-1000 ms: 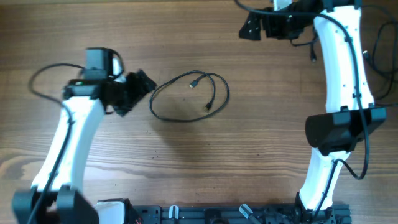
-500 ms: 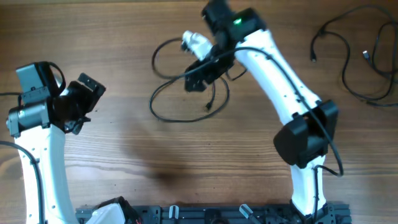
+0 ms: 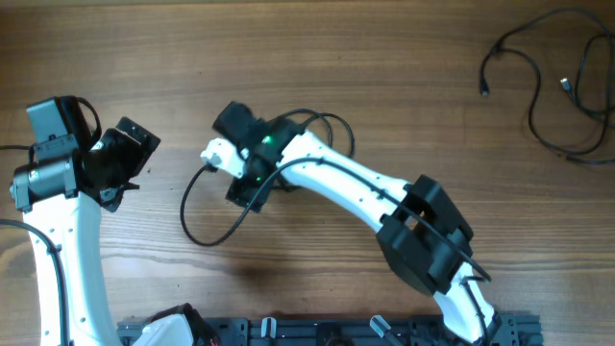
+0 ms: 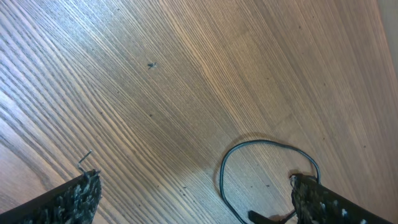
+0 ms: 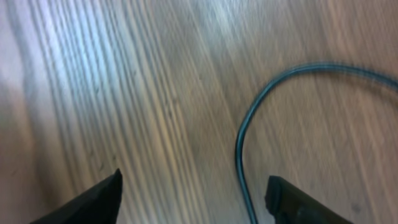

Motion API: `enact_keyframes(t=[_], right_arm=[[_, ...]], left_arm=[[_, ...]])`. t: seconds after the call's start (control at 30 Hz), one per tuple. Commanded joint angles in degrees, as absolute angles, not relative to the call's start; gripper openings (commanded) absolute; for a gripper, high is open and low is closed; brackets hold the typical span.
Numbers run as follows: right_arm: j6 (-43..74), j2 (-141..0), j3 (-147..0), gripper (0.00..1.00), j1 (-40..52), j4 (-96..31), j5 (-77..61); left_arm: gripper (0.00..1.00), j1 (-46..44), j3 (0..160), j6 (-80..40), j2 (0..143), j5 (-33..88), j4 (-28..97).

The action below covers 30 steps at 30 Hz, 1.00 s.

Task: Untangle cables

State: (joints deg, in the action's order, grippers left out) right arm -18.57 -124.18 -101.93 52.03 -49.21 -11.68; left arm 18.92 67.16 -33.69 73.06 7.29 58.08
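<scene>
Cables lie in two places on the worktop [image 3: 307, 288]. At left, the left gripper [image 3: 128, 154] hangs empty, jaws wide apart. In the middle, the right gripper [image 5: 194, 186] has its jaws apart over the looped cable [image 3: 184, 213]. We should close on one strand only, then drag gently. The second cable [image 3: 530, 96] rests far right.

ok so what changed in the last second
The right end effector swung from the far right corner to the middle cable, whose loop has stayed in place. The left end effector pulled back left, then held. Both are open. The far right cables lie unchanged.
</scene>
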Motion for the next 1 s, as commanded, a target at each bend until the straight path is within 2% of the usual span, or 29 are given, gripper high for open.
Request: enact_keyframes(t=[0.0,0.13,0.23,0.77,0.9,0.97], right_arm=[[-18.5,-123.3,-99.0,0.71,52.5,-44.1,-6.3],[-17.9,-123.4,-93.9,0.63,52.5,-34.6,-3.4],[-17.3,-123.4,-91.4,0.49,52.5,-31.0,-3.4],[-11.3,-125.1,-85.1,0.39,52.4,-21.5,-0.4],[-10.5,-125.3,-85.1,0.23,51.4,-21.9,-0.5],[-10.6,-125.3,-85.0,0.25,51.4,-21.9,-3.2]], left_arm=[[1.0,19.2,67.7,-33.4,72.2,6.5,58.1],[1.0,19.2,67.7,-33.4,72.2,6.5,58.1],[1.0,19.2,67.7,-33.4,72.2,6.5,58.1],[1.0,19.2,67.7,-33.4,72.2,6.5,58.1],[1.0,19.2,67.7,-33.4,72.2,6.5,58.1],[1.0,19.2,67.7,-33.4,72.2,6.5,58.1]])
